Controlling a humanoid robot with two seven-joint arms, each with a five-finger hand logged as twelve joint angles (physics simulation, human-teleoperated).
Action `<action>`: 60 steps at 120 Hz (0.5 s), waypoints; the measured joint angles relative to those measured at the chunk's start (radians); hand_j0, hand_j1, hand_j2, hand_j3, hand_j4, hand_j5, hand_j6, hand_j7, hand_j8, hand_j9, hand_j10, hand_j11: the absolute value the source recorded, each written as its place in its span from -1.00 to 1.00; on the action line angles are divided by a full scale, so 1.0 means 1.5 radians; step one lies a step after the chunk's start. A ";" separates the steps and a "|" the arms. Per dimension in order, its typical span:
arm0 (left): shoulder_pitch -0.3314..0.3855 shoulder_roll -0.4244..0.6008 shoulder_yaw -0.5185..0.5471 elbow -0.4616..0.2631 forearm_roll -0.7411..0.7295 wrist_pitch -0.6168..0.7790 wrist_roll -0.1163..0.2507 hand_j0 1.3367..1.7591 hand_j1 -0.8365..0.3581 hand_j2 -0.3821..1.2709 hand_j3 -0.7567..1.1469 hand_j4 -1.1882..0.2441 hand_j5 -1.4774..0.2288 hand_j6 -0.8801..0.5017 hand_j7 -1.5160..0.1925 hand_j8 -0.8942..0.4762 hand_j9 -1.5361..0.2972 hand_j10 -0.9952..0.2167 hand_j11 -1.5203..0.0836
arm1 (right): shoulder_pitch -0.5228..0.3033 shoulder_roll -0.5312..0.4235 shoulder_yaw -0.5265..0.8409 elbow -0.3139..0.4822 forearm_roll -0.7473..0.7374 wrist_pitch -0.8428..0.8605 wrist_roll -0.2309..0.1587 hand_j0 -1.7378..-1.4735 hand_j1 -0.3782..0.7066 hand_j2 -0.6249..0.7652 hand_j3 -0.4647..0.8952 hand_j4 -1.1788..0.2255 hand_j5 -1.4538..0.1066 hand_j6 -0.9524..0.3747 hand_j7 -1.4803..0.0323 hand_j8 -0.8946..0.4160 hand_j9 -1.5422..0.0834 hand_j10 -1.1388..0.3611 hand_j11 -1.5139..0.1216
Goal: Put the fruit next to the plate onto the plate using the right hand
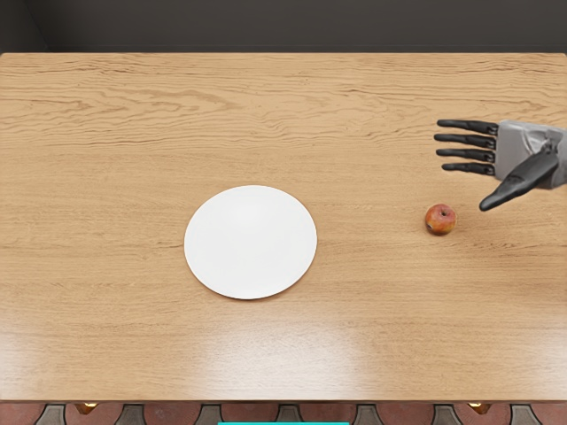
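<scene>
One apple [440,219] sat near the right hand [514,159], fingers [465,141] spread, empty; a stray nudge could roll it away.

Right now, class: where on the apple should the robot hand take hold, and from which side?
Around the apple's widest middle, coming down from its right. It is small and round and sits free on the table. The open right robot hand hangs just beyond it on that side, away from the plate.
</scene>
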 joint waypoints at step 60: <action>0.000 0.000 0.000 0.000 0.000 0.000 0.000 0.52 0.52 -0.48 -0.21 0.33 0.38 -0.06 0.42 -0.04 0.34 0.26 0.52 | 0.047 -0.046 0.013 0.090 -0.062 0.000 -0.048 -0.40 -0.85 -0.11 -0.32 0.62 0.79 0.37 0.88 0.30 0.83 0.46 0.78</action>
